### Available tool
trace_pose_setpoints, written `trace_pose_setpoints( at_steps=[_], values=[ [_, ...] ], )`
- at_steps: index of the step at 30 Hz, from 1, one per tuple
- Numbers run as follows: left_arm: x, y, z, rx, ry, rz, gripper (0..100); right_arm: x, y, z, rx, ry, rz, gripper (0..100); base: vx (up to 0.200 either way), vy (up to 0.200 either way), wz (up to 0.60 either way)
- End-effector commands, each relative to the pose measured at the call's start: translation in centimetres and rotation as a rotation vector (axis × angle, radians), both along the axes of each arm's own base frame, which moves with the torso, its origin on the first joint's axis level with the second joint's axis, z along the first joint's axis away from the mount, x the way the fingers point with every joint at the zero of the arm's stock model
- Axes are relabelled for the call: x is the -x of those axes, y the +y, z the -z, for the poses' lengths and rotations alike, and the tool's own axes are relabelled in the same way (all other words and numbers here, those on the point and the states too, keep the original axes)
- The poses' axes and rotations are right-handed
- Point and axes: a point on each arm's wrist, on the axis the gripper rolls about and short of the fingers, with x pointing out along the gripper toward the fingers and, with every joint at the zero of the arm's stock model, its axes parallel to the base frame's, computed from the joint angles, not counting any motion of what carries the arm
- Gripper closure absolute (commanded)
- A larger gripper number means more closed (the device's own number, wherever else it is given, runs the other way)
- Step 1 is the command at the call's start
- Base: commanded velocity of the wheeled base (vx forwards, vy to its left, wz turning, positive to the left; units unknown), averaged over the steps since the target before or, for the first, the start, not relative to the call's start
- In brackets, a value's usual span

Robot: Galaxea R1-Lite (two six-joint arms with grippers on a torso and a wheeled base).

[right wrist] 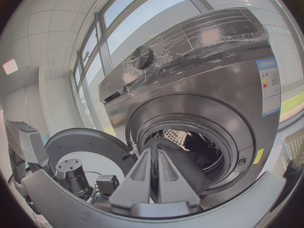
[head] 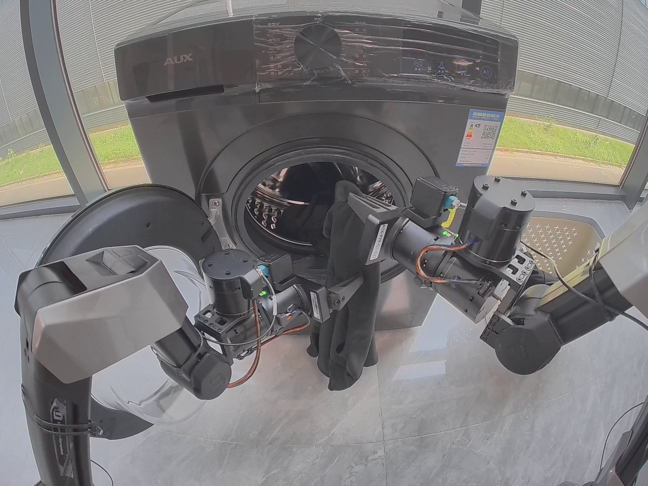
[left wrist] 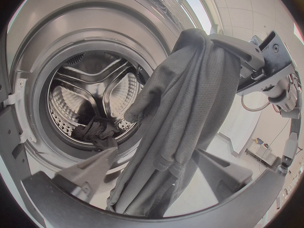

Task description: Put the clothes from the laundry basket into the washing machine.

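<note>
A black garment (head: 347,332) hangs in front of the washing machine (head: 202,136) with its round opening (head: 297,197). My right gripper (head: 358,207) is shut on the garment's top at the opening's lower right; the wrist view shows the fabric (right wrist: 180,165) pinched between the fingers (right wrist: 142,174). My left gripper (head: 337,295) is open lower down, and the hanging cloth (left wrist: 183,95) passes between its spread fingers (left wrist: 91,171). A second dark piece of clothing (left wrist: 96,132) lies in the drum. The white perforated laundry basket (head: 560,237) stands to the machine's right.
The machine's door (head: 128,224) stands swung open to the left, behind my left arm. Glossy tiled floor (head: 418,406) stretches in front of the machine. Glass walls surround the machine at the back and sides.
</note>
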Motion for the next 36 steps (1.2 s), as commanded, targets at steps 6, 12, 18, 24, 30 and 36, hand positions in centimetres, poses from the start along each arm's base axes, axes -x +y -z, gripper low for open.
trace_pose_setpoints(
  at_steps=[6,12,18,24,30,36],
  values=[
    [-0.5,-0.4,0.8,0.016,-0.03,0.001,100,0.0,0.0,0.6,0.013,0.015,-0.001,100,0.0,0.0,0.0],
    [0.6,-0.2,0.3,0.018,-0.044,0.01,100,-0.7,0.0,1.7,0.021,0.022,0.01,100,0.0,0.0,0.0],
    [1.3,-0.1,0.2,0.024,-0.061,-0.001,100,-1.2,0.3,2.8,0.028,0.028,0.013,100,0.0,0.0,0.0],
    [2.0,-0.4,-0.2,0.029,-0.092,-0.008,100,-1.1,0.1,3.0,0.034,0.03,0.011,0,0.0,0.0,0.0],
    [2.3,0.0,-1.9,0.048,-0.126,-0.052,100,-1.9,-0.9,3.1,0.04,0.035,0.051,0,0.0,0.0,0.0],
    [1.9,0.3,-3.0,0.067,-0.15,-0.107,100,-2.1,-1.4,3.3,0.049,0.05,0.091,0,0.0,0.0,0.0]
  ],
)
